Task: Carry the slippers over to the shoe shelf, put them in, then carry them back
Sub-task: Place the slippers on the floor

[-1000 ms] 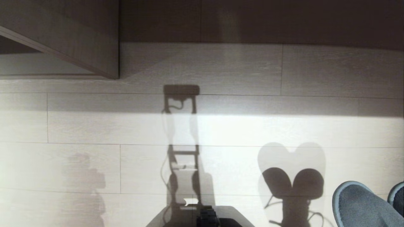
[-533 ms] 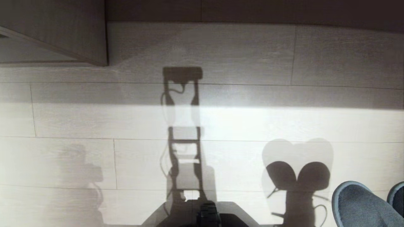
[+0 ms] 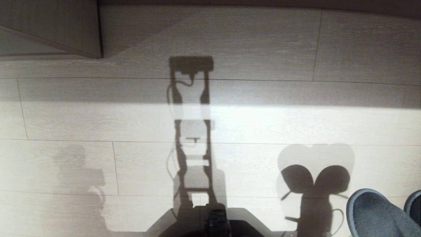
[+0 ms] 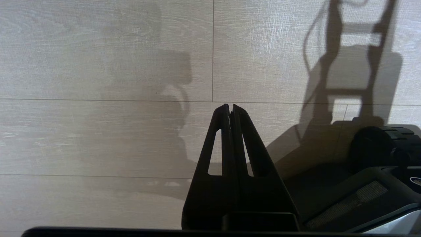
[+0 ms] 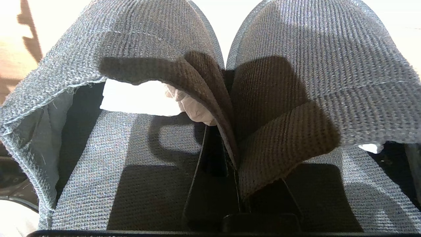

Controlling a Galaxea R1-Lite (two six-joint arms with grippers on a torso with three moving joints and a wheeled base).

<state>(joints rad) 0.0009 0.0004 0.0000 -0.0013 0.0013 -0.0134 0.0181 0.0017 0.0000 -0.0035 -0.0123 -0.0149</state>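
Pinching both slippers (image 5: pixel 210 108) by their inner toe bands between closed right gripper (image 5: pixel 230 164) jaws, left gripper (image 4: pixel 230 107) hanging closed, empty, over floor (image 4: pixel 98 131).

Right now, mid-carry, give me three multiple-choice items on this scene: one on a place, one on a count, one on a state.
1. In the head view, where do the grey-blue knitted slippers show?
A. lower right corner
B. upper left corner
C. centre

2. How many slippers does the right gripper have?
A. one
B. two
C. three

3. How is the left gripper?
A. shut, empty
B. wide open
C. shut on a slipper

Answers: 1 A, their toes poke in at the lower right edge over the pale wood-plank floor. 2 B, two toe bands are pinched together. 3 A, its fingertips meet with nothing between.
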